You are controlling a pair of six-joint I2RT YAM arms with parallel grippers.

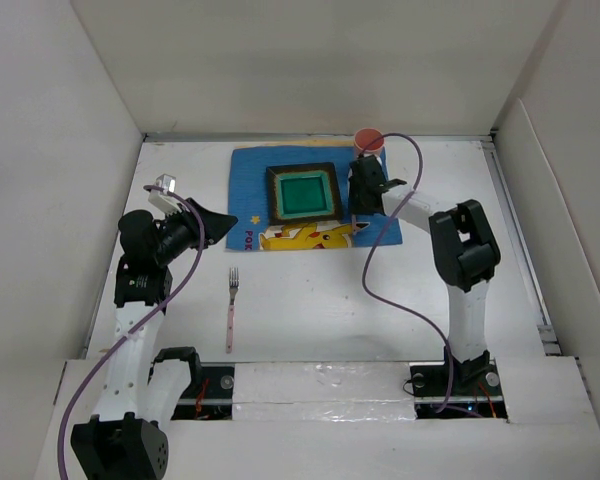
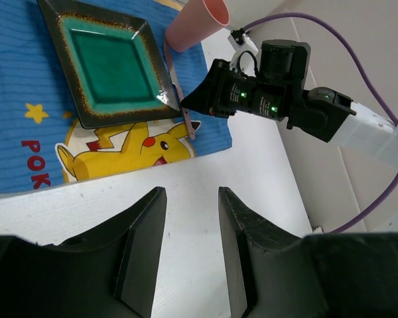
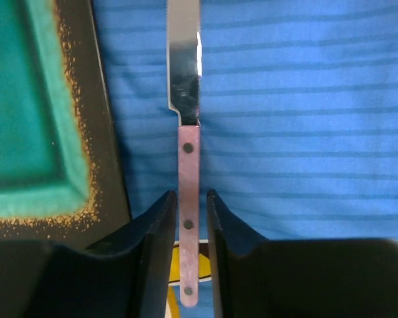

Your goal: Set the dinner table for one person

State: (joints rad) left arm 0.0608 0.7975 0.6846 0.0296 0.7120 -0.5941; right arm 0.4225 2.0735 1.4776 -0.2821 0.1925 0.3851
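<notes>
fork [image 1: 232, 300] comes first, lying alone on the dinner table [image 1: 310, 330] toward its near edge, tines pointing away, not yet brought up to the setting. beyond it our left pincer [image 2: 191, 195] hangs above bare table just off the left edge of the blue mat [image 1: 248, 170], jaws about half apart and empty. we judge it is parked there, out of the other arm's way.

further on, the mat lies by the middle of the table's far edge. the square green plate [image 1: 304, 192] sits at its centre as the heart of the place setting. along the mat's right edge, just beside the plate, the knife [image 3: 189, 152] lies flat with its blade pointing away, where a diner's right hand would find it.

our right pincer [image 3: 191, 199] straddles the knife's pink handle, jaws only slightly parted. a sliver of mat shows beside the handle, so we read it as a loose bracket rather than a grip. farthest, the pink cup [image 1: 369, 139] stands at the mat's far right corner; whether on cloth or table we cannot tell.
</notes>
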